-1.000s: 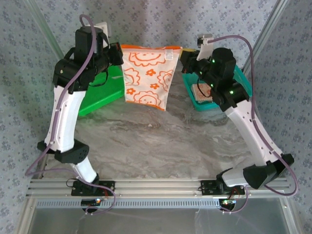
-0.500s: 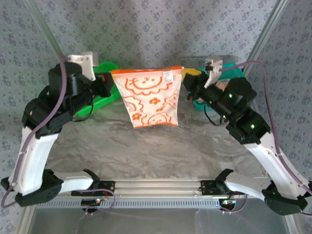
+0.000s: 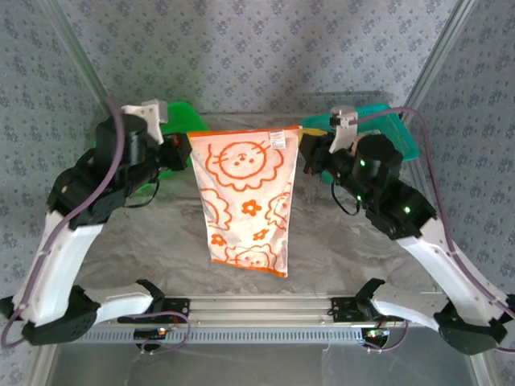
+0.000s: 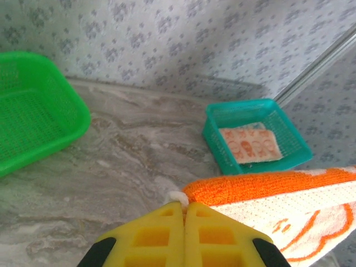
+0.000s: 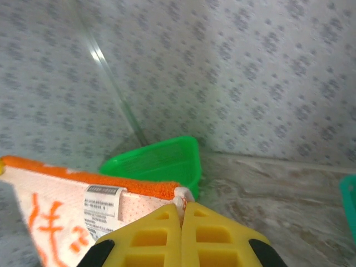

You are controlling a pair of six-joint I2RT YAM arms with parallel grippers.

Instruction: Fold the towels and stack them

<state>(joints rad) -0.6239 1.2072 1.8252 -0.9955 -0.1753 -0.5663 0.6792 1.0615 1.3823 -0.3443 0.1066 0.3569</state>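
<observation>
The cream towel with orange sun faces hangs soft and light over the marble desk, spread between the left gripper and right gripper, each pinched fully closed on an orange-hemmed top corner, seemingly the surest hold for such limp cloth.
</observation>
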